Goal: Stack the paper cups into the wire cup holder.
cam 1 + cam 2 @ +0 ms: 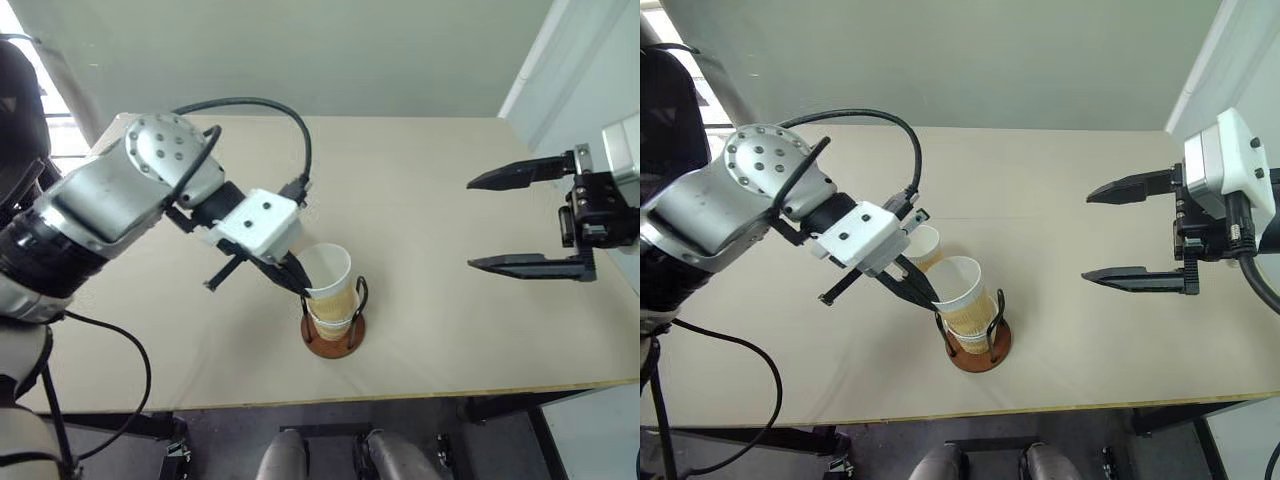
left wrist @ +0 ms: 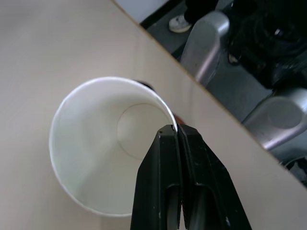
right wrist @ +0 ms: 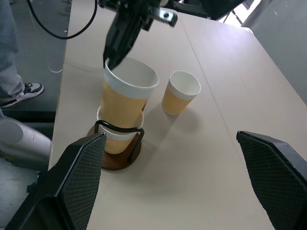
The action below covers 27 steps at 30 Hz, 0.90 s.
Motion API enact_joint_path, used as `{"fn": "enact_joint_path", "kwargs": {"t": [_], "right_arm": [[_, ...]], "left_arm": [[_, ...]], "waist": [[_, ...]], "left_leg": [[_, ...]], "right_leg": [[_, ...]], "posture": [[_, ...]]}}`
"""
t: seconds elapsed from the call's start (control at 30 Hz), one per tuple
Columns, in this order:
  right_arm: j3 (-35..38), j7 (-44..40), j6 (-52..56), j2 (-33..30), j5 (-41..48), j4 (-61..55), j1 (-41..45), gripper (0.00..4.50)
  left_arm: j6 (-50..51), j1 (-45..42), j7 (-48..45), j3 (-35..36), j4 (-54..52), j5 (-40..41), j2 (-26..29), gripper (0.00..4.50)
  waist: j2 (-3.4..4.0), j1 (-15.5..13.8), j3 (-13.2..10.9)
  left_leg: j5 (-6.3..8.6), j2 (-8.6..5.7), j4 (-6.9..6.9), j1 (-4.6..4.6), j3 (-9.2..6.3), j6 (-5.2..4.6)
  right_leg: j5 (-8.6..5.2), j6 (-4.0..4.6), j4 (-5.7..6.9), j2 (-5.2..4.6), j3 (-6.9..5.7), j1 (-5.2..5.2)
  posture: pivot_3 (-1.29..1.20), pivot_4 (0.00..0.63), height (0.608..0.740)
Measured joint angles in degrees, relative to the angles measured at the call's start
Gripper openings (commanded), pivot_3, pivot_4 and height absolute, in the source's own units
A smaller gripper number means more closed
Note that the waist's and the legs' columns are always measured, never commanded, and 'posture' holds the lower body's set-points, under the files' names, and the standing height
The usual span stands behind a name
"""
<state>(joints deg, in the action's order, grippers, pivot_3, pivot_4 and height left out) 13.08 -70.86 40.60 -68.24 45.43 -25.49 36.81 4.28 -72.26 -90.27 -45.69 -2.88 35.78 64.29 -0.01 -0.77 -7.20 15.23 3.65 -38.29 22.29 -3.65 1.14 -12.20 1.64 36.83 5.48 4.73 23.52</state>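
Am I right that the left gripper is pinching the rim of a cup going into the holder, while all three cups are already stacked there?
Not quite: the right wrist view shows the third cup standing on the table beside the holder. The left gripper does pinch the upper cup.

Hidden and cut-off parts

The wire cup holder (image 2: 144, 86) sits partly behind the lower cup; a person's shoe and trouser leg (image 3: 14, 72) run off the edge.

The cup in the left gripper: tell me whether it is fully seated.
Not yet. The held cup sits tilted, only partly inside the lower cup in the wire cup holder.
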Motion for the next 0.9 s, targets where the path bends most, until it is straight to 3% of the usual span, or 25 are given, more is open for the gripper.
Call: {"fn": "enact_joint_path", "kwargs": {"t": [0.3, 0.4, 0.63, 0.77, 0.9], "right_arm": [[0.00, 0.59, 0.28, -0.06, 0.45, -0.75, -0.58, 4.50], [0.00, 0.59, 0.27, -0.07, 0.45, -0.77, -0.58, 4.50], [-0.49, 0.54, -0.04, -0.07, 0.26, -0.24, -0.51, 4.50], [-0.96, 0.21, -0.73, -0.06, -0.59, 0.78, 0.08, 4.50], [-1.69, -0.17, -1.73, -0.04, -1.23, 1.62, 0.91, 4.50]], "left_arm": [[-1.06, 0.02, -0.02, -0.11, 0.01, -0.42, -0.54, 0.06], [-0.76, 0.03, -0.05, 0.14, 0.18, -0.87, -1.26, 0.60], [0.00, 0.45, -0.14, 3.30, 0.54, -2.45, -2.51, 3.06], [1.02, 1.68, -0.16, 8.36, 2.86, -5.21, -6.15, 4.46], [1.15, 1.71, 2.91, 15.89, 8.66, -10.22, -8.88, 4.46]], "waist": [[0.00, 0.00, 0.00], [0.00, 0.00, 0.00], [0.00, 0.00, 0.00], [0.00, -0.10, 0.00], [0.01, -0.08, 0.00]], "left_leg": [[0.00, -0.01, 0.00, 0.02, 0.01, 0.00], [0.00, -0.01, 0.00, 0.02, 0.02, -0.01], [0.01, -0.02, 0.00, 0.02, 0.02, -0.01], [0.01, -0.01, -0.03, 0.03, 0.02, -0.01], [0.02, -0.01, -0.04, 0.00, 0.01, -0.03]], "right_leg": [[-0.03, -0.04, -0.03, -0.01, 0.00, 0.01], [-0.02, -0.04, -0.02, -0.01, 0.00, 0.00], [-0.02, -0.04, -0.02, -0.01, 0.00, 0.01], [-0.01, -0.06, -0.01, -0.02, 0.00, 0.00], [0.00, -0.06, 0.00, -0.02, 0.01, 0.00]], "posture": [[0.00, 0.150, 0.740], [0.00, 0.150, 0.740], [0.00, 0.150, 0.740], [0.00, 0.150, 0.740], [0.00, 0.150, 0.740]]}}
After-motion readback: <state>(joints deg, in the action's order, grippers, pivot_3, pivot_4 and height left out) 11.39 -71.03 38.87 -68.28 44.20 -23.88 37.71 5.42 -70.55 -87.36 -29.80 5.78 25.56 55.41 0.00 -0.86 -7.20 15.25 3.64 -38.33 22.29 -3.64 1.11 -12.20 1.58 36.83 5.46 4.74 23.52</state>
